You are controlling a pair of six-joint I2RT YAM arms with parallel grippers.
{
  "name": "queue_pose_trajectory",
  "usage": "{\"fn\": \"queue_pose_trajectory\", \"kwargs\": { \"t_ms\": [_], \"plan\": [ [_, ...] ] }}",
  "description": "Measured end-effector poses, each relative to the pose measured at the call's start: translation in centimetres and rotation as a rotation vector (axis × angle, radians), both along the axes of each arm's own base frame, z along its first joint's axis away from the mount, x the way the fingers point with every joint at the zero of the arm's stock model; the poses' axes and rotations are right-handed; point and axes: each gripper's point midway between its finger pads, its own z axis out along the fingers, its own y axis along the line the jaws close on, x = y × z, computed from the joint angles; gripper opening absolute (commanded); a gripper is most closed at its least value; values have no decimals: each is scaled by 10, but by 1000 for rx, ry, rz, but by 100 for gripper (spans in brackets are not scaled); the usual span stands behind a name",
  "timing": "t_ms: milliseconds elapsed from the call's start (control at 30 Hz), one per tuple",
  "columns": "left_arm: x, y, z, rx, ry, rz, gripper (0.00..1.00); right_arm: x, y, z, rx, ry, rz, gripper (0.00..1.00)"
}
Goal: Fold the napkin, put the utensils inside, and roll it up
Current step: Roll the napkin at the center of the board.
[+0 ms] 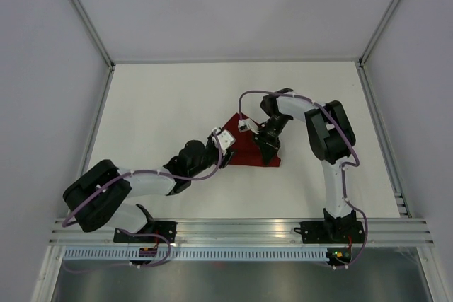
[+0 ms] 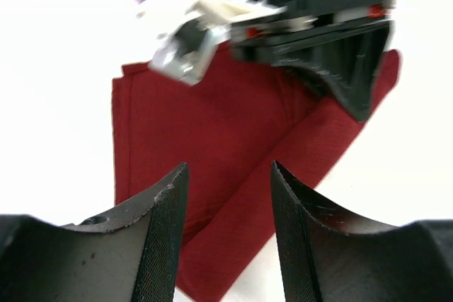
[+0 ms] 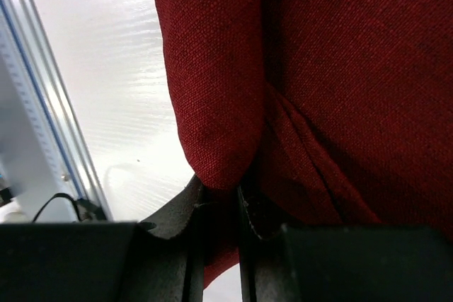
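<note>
In the top view, the maroon napkin lies folded near the centre of the white worktop, with both arms meeting over it; the left arm reaches in from 7 o'clock and the right arm bends in from 5 o'clock. We see the left jaws released, spread apart at the cloth's 9 o'clock edge with nothing between them; through their gap in the left wrist view the napkin shows a doubled band running diagonally across it. The right jaws are clenched on the napkin at its 4 o'clock side; in the right wrist view a rounded fold of the red fabric is pinched tight between them, the rest of the cloth filling the frame toward 2 o'clock.
</note>
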Motion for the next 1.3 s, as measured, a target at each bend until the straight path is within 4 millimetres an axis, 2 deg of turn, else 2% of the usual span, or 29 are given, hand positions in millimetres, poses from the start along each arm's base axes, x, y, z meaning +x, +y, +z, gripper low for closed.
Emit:
{"fn": "queue_pose_trajectory", "kwargs": {
  "t_ms": [267,500,667,833,1033,1300],
  "plan": [
    [-30,-26,-4,116,-110,-84,60,-1,5,-1,-44,160,-37,15],
    [-40,-46,-34,318,-188,-173,72,-2,6,-2,-61,296,-78,16],
    [-43,-58,-53,441,-257,-238,74,-2,6,-2,-60,351,-104,16],
    [-36,-63,-63,525,-314,-258,75,-3,6,-2,-62,380,-115,16],
    [-29,-70,-69,588,-366,-281,69,-4,7,-4,-70,425,-128,16],
    [-27,-84,-77,662,-382,-330,46,-3,7,-5,-77,438,-144,16]
  ]
}}
